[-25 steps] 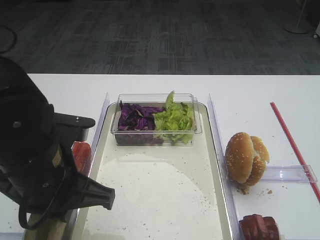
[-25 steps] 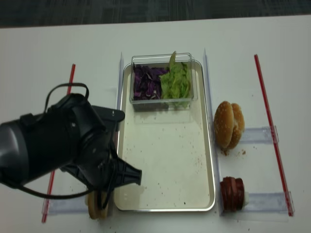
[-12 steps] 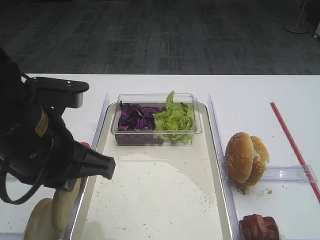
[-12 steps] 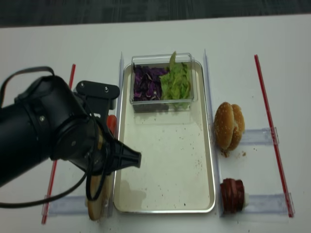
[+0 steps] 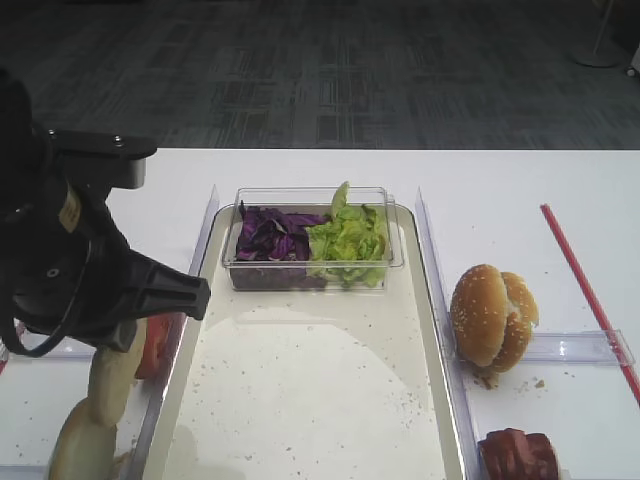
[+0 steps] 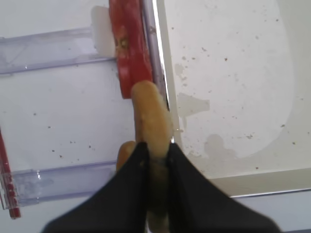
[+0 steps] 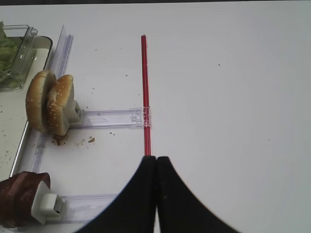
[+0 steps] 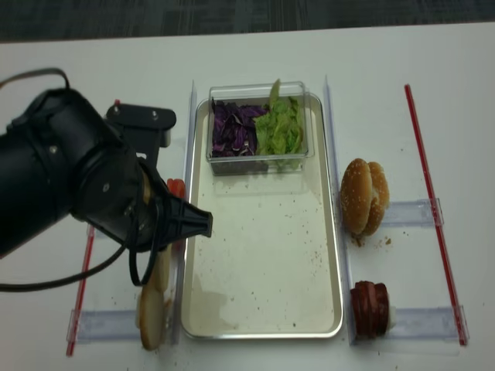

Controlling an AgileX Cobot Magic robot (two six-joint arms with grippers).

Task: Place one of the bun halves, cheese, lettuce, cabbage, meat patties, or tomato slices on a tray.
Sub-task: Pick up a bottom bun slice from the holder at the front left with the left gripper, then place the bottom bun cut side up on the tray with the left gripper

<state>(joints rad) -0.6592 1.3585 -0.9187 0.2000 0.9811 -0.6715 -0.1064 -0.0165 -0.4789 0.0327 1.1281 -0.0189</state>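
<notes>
Your left gripper has lifted one of the bun halves clear of its rack, jaws clamped on its edge, just left of the tray. The right gripper sits part open and empty at right. Judged next: carry the bun right, over the tray floor.

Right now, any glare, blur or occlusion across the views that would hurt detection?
Exterior high: broad glare patch on the large silver metal tray floor; black left arm hides the near-left corner. Left wrist: black left gripper blurred up close, pale flat bun half soft. Right wrist: sharp, even light. Realsense: softer overall, no glare.
</notes>
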